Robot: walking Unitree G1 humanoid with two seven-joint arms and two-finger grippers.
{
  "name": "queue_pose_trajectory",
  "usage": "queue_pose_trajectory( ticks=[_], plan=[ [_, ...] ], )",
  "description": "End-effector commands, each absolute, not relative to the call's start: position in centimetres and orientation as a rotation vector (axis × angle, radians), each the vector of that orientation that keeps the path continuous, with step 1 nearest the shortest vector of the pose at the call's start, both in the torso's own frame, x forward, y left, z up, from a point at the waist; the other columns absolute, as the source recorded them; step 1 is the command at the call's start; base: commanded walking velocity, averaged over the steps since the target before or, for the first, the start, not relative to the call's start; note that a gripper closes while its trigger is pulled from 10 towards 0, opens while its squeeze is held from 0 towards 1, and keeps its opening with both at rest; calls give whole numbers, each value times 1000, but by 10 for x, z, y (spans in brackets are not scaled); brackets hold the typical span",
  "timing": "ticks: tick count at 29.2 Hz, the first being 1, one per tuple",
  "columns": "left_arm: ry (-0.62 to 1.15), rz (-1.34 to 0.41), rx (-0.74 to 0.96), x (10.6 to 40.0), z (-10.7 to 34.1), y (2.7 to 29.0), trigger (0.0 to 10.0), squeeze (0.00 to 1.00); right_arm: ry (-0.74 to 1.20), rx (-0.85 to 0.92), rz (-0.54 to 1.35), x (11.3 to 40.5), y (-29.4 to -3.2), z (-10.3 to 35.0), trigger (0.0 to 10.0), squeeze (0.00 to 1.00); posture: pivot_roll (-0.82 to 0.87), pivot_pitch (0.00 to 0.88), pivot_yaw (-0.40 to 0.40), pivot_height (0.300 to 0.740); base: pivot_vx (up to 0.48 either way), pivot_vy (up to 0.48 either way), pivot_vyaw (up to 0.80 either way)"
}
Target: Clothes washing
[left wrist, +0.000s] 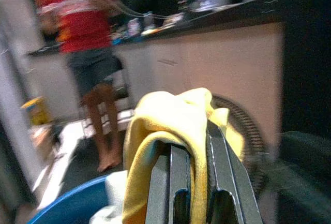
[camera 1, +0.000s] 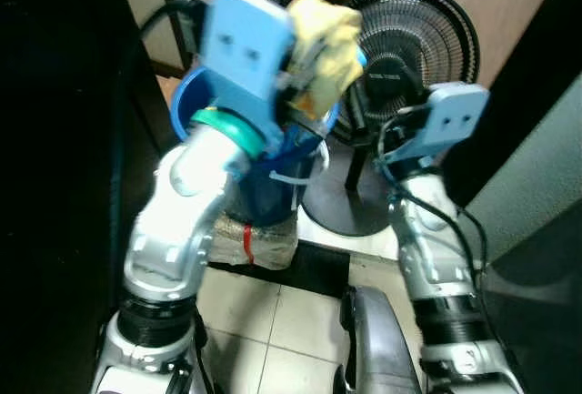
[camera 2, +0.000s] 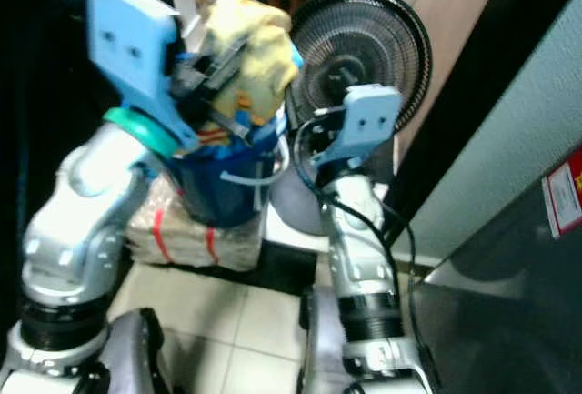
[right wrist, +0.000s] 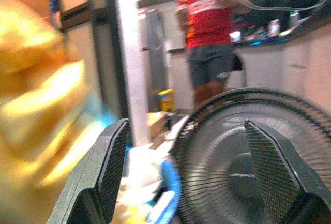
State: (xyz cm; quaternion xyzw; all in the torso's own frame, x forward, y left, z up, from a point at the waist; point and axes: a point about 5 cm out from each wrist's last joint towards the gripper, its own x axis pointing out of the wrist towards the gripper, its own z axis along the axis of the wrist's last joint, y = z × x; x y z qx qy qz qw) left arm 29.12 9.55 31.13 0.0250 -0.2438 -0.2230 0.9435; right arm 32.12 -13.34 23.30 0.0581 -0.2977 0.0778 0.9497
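Note:
My left gripper [camera 1: 305, 71] is raised above a blue bucket [camera 1: 264, 185] and is shut on a yellow cloth [camera 1: 327, 35]. In the left wrist view the cloth [left wrist: 165, 131] drapes over the black fingers [left wrist: 222, 172], pinched between them, with the bucket's blue rim [left wrist: 72, 203] below. More pale laundry lies inside the bucket. My right gripper [right wrist: 191, 172] is held up to the right of the bucket, open and holding nothing, facing a standing fan [right wrist: 248, 157]. The blurred yellow cloth [right wrist: 36, 115] is close beside it.
The black fan [camera 1: 409, 39] stands on its round base [camera 1: 350, 203] just right of the bucket. The bucket rests on a wrapped bundle [camera 1: 250, 244] on a tiled floor. A person in a red top [left wrist: 85, 32] stands further back. A grey appliance wall [camera 2: 509, 166] rises at right.

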Motion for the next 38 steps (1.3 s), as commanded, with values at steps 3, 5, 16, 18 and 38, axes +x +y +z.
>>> queue_pose_trajectory(
  ticks=[3, 5, 16, 18, 38],
  plan=[
    [-510, -456, 35, 289, 313, 99, 10000, 0, -635, 136, 178, 322, -130, 243, 10000, 0, -28, 0, 51, 457, 0, 0, 0],
    [-530, -445, 40, 292, 316, 98, 10000, 0, -634, 142, 178, 329, -128, 251, 10000, 0, -24, 0, 49, 457, 0, 0, 0],
    [-544, -458, 40, 298, 325, 90, 10000, 0, -620, 216, 175, 332, -122, 262, 10000, 0, -36, 0, 54, 495, 0, 0, 0],
    [-535, -455, 35, 298, 323, 91, 10000, 0, -617, 218, 177, 332, -122, 262, 10000, 0, -36, 0, 54, 505, 0, 0, 0],
    [-472, -414, 52, 305, 306, 96, 10000, 0, -590, 206, 182, 330, -122, 258, 10000, 0, -43, 0, 46, 552, 0, 0, 0]
  ],
)
